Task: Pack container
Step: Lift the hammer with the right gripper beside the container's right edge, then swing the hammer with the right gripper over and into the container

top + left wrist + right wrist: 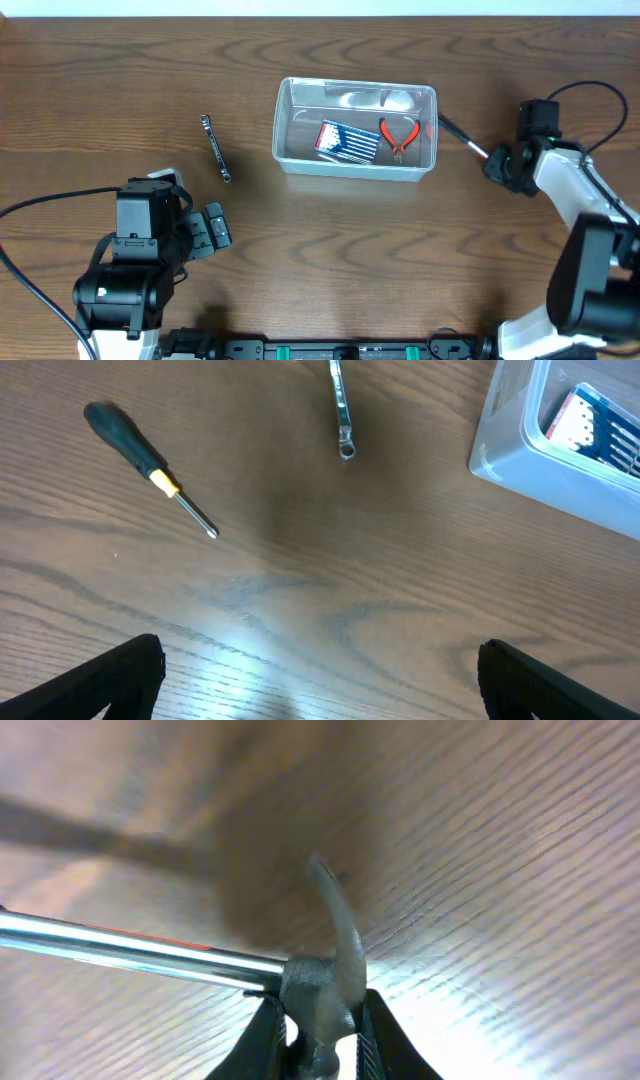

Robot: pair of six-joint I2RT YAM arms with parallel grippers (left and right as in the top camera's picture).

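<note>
The clear plastic container [284, 150] stands at the table's middle back and holds a blue striped box [348, 141] and red-handled pliers [399, 136]. Its corner also shows in the left wrist view [500, 445]. My right gripper [497, 160] is shut on the head of a hammer [322, 982]. The hammer's shaft [460, 138] points left toward the container's right end. My left gripper [320, 665] is open and empty above the table, at the front left [214, 228].
A silver wrench [215, 148] lies left of the container and shows in the left wrist view [341, 410]. A black-handled screwdriver [145, 460] with a yellow band lies left of the wrench; my left arm hides it in the overhead view.
</note>
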